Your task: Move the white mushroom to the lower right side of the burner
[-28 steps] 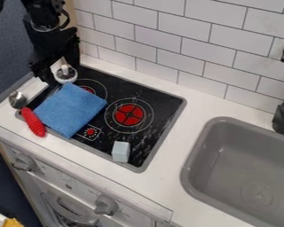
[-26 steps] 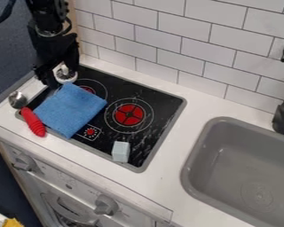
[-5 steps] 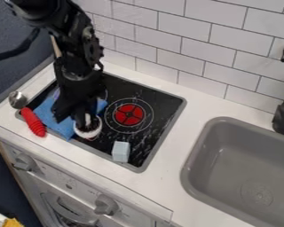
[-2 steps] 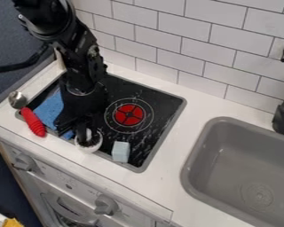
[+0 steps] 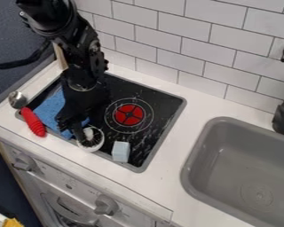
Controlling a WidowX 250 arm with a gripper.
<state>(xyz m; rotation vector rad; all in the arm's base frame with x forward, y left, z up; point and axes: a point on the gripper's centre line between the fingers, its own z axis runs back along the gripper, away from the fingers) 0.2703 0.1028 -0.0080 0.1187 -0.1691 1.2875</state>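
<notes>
- Metal spoon (image 5: pixel 17 99) and red ridged thing (image 5: pixel 33 122) sat at far left, by the blue cloth (image 5: pixel 50 107).
- My jaws looked spread, low over the cloth's near corner, with nothing visibly between them.
- White mushroom (image 5: pixel 92 146) lay just right of my jaws in view, stem up, at the stovetop's front edge. Couldn't tell if I touched it.
- Key offset: it was lower left of the red burner (image 5: pixel 129 115). If that was the reference, the move needed to go rightward.
- Pale block (image 5: pixel 120 151) stood just right of it, a likely snag.
</notes>
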